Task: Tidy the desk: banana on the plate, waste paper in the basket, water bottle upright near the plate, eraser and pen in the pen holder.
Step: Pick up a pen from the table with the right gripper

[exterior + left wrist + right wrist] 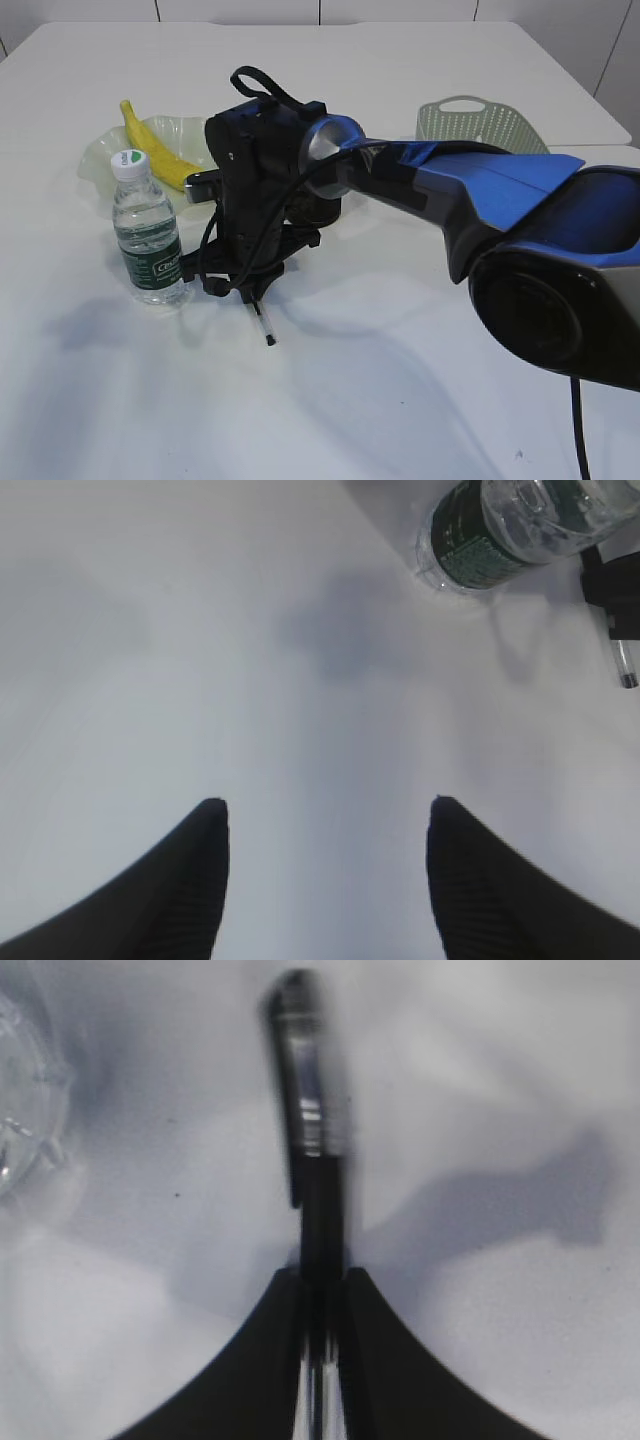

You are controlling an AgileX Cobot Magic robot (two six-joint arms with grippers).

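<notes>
My right gripper (pixel 248 290) reaches across to the centre-left of the table and is shut on a black and silver pen (pixel 264 325). The pen's tip points down close to the white tabletop. In the right wrist view the pen (pixel 310 1110) sticks out past the closed jaws (pixel 322 1275). The water bottle (pixel 148 232) stands upright just left of this gripper, in front of the pale plate (pixel 100 155), which holds the banana (pixel 160 150). My left gripper (pixel 328 810) is open and empty over bare table. The eraser and waste paper are out of view.
A pale green basket (pixel 480 125) stands at the back right. A dark object (pixel 322 207), mostly hidden behind the right wrist, stands mid-table. The bottle (pixel 500 530) and the pen tip (pixel 625 665) show at the top right of the left wrist view.
</notes>
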